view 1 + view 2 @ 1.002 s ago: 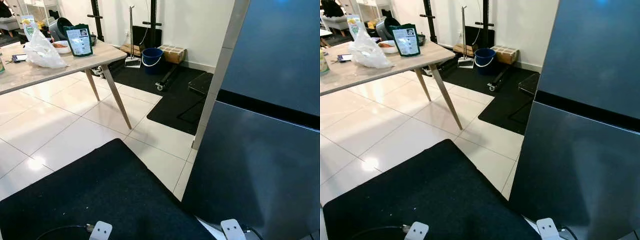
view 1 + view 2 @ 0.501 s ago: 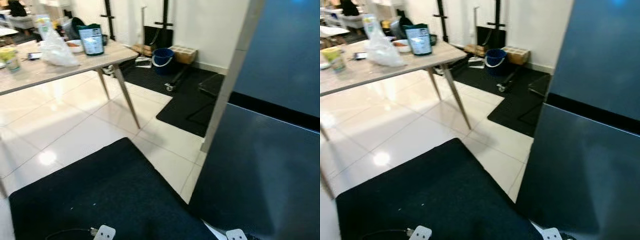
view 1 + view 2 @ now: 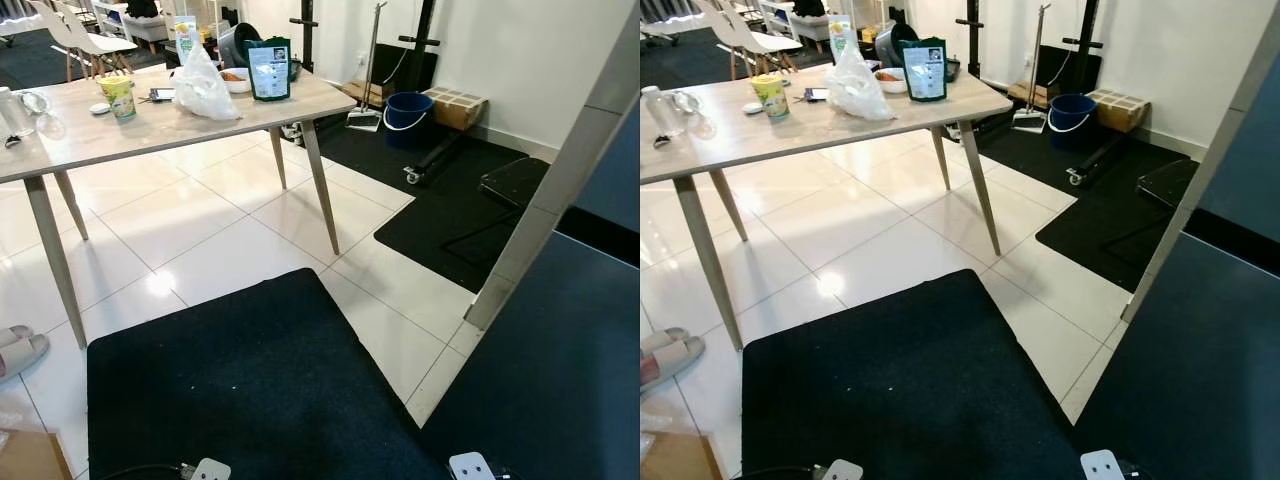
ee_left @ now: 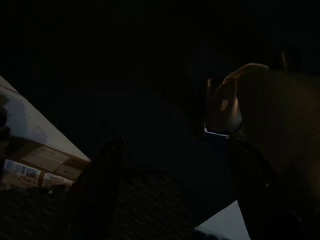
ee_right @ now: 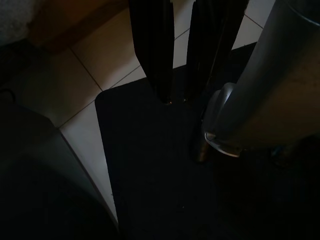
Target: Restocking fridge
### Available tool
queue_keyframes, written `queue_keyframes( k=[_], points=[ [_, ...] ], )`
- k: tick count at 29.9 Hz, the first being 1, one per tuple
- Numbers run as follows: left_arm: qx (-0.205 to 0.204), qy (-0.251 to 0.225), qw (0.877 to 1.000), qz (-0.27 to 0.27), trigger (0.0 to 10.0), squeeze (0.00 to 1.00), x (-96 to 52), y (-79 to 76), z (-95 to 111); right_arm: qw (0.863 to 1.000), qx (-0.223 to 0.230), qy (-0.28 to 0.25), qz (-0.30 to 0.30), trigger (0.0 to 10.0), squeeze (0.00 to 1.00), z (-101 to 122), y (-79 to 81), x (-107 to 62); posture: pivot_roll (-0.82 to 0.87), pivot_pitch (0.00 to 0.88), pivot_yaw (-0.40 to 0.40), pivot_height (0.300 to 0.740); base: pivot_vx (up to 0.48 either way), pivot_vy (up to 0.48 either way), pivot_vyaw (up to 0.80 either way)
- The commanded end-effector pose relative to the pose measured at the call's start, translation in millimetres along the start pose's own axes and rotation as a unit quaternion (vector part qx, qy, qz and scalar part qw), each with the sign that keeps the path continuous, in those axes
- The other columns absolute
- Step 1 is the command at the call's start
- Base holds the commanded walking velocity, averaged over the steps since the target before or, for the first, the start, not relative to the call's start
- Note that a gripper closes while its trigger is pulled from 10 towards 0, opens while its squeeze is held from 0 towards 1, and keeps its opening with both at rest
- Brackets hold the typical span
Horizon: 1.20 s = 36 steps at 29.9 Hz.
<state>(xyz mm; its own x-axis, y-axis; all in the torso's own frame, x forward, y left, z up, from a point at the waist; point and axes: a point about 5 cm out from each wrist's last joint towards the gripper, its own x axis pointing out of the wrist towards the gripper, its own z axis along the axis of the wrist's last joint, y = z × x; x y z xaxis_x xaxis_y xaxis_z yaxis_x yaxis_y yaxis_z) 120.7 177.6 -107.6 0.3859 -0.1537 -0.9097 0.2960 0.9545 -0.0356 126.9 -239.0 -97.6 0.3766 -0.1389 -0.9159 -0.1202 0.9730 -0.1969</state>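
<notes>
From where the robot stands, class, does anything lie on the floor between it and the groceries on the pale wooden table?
Nothing visible blocks the way. A black floor mat lies flat underfoot, then bare white tiles reach the pale wooden table holding the dark green pouch and white plastic bag.

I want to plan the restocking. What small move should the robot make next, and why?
Probably walk toward the table. The groceries, a white plastic bag and a dark green pouch, sit at its far end, well away from the robot, while the fridge stands close on its right. The right gripper hangs above the black mat.
</notes>
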Motion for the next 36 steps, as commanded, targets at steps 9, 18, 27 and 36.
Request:
queue_keyframes(
  k=[9, 18, 27, 36],
  points=[
    [0.004, 0.007, 1.0, -0.004, 10.0, 0.0, 1.2, -4.9, -0.8, 1.0, 0.002, 0.006, 0.0, 10.0, 0.0, -2.9, -2.3, -0.5, 0.06, 0.0, -0.026, 0.74, 0.0, 0.0, 0.78],
    [0.002, 0.014, 1.0, 0.0, 10.0, 0.0, -0.4, -1.7, -6.0, 1.0, 0.002, 0.008, 0.002, 10.0, 0.0, -4.6, -0.9, -0.5, 0.06, 0.0, -0.024, 0.74, 0.0, 0.0, 0.78],
    [0.0, 0.016, 1.0, 0.002, 10.0, 0.0, -0.4, -2.0, -6.9, 1.0, -0.007, 0.006, -0.002, 10.0, 0.0, -2.7, -1.0, -0.3, 0.06, 0.0, -0.026, 0.74, 0.0, 0.0, 0.63],
    [-0.01, 0.019, 1.0, 0.01, 10.0, 0.0, -0.6, 0.4, -6.7, 1.0, -0.022, 0.013, 0.003, 10.0, 0.0, -5.8, 0.9, -0.4, 0.06, 0.0, -0.026, 0.74, 0.0, 0.0, 0.0]
  ],
)
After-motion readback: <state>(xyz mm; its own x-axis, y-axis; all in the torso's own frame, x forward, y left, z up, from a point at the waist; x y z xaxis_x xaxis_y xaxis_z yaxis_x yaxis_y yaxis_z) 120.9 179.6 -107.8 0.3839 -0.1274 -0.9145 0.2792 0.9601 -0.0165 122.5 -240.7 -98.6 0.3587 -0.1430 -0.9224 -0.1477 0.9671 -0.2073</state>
